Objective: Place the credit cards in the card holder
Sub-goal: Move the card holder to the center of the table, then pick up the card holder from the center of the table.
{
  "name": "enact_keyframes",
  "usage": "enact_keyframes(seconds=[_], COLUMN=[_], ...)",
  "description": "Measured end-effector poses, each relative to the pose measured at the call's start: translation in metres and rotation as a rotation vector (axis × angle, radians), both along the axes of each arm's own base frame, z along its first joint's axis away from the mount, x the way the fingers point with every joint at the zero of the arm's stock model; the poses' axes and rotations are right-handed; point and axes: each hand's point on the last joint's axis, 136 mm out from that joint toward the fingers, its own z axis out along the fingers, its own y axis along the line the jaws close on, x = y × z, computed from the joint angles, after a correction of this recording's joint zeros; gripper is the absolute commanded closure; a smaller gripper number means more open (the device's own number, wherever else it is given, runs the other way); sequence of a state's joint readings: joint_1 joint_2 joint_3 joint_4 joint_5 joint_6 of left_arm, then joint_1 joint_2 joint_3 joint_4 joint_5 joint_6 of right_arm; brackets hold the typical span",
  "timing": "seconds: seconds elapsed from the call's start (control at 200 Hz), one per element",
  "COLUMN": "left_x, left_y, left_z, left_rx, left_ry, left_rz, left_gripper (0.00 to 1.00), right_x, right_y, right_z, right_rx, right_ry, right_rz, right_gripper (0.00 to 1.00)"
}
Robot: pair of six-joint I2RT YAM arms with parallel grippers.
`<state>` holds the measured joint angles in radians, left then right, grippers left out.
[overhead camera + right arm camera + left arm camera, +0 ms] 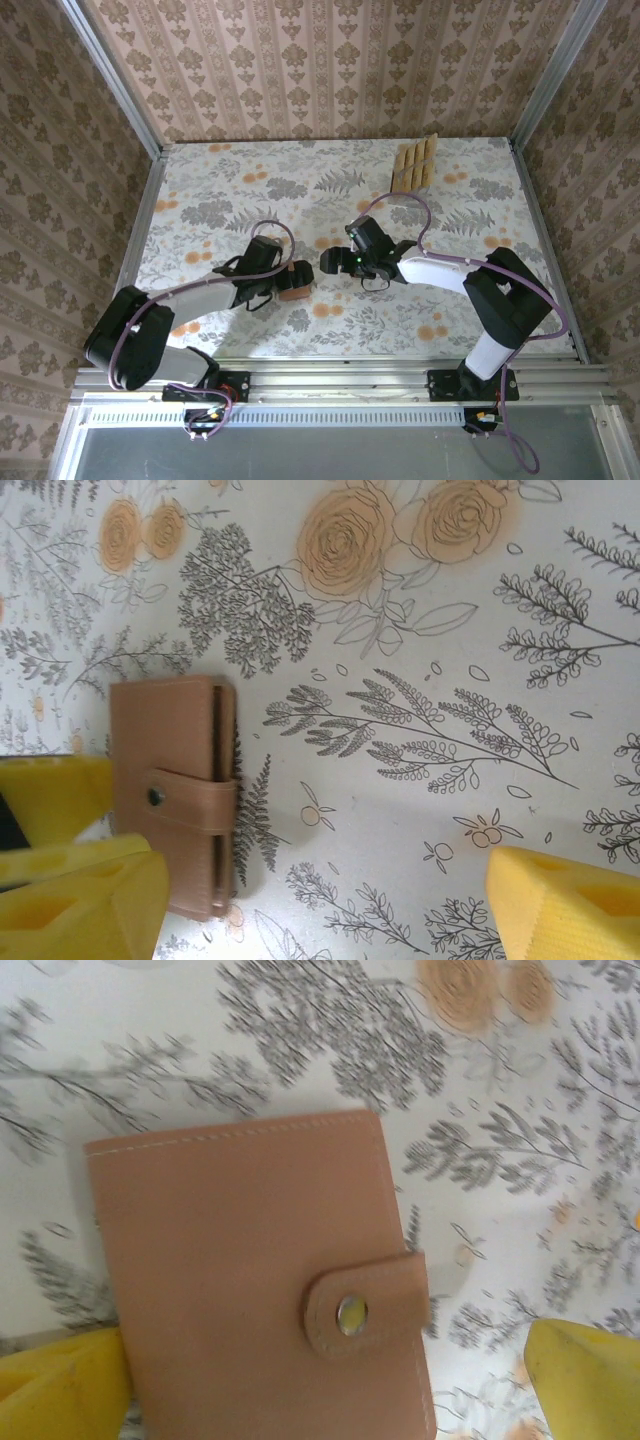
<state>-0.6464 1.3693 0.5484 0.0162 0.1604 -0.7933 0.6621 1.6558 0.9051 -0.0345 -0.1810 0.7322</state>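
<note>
The card holder (293, 284) lies flat on the desk (200, 200). It is folded shut, and its little strap (365, 1305) is snapped down.

The left tool (326, 1360) hangs right over the card holder. Its fingers are spread wide open and it holds nothing. One yellow finger (60, 1390) is right at one long edge of the card holder. The other finger is well apart from the other long edge. So the card holder sits between the fingers, but off to one side. Its long sides run straight away from the left tool, not across it.

The right tool (325, 865) is just beside the card holder, on the side where the strap wraps round. It is wide open too, and empty. The edge of the card holder that opens points at the gap between this tool's fingers. The folded back points away from it.

The credit cards (415, 164) are well apart from the card holder. They are far behind it, over on the right arm's side, near the back edge of the desk. They sit side by side in a small row, long sides pointing toward the back. They are too small for me to count.

I think the strap must be popped open first. The left tool is nearest the card holder, so it could hold it down. The right tool is on the strap side, and it is also the nearer one to the credit cards.
</note>
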Motion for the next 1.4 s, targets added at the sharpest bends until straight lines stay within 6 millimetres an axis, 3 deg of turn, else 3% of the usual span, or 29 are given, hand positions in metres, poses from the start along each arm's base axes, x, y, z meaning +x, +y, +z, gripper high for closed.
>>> enact_keyframes(seconds=[0.155, 0.27, 0.51, 0.82, 0.925, 1.035, 1.2, 1.4], left_x=[-0.007, -0.002, 0.027, 0.026, 0.024, 0.02, 0.021, 0.022], left_y=[-0.018, -0.012, 0.022, 0.019, 0.015, 0.009, 0.007, 0.006], left_z=[0.006, 0.01, 0.021, 0.011, 0.006, 0.001, 0.0, 0.0], left_rx=[-0.054, -0.049, -0.039, -0.029, -0.031, -0.031, -0.025, -0.024], left_ry=[0.004, -0.001, -0.028, -0.011, -0.009, -0.007, -0.021, -0.027], left_rz=[-0.005, 0.02, 0.137, 0.119, 0.107, 0.093, 0.107, 0.115], left_gripper=[0.0, 0.0, 0.0, 0.0, 0.0, 0.0, 0.0, 0.0], right_x=[-0.003, -0.009, -0.02, -0.038, -0.038, -0.038, -0.042, -0.04], right_y=[0.0, 0.003, 0.019, 0.046, 0.054, 0.062, 0.071, 0.072], right_z=[0.006, 0.004, -0.011, -0.035, -0.035, -0.037, -0.046, -0.042], right_rx=[0.024, 0.045, 0.071, 0.104, 0.136, 0.166, 0.199, 0.233], right_ry=[0.001, 0.022, 0.075, 0.14, 0.141, 0.148, 0.183, 0.187], right_rz=[0.008, 0.025, 0.068, 0.112, 0.114, 0.112, 0.108, 0.098], right_gripper=[0.33, 0.39, 0.42, 0.44, 0.5, 0.65, 1.0, 1.0])
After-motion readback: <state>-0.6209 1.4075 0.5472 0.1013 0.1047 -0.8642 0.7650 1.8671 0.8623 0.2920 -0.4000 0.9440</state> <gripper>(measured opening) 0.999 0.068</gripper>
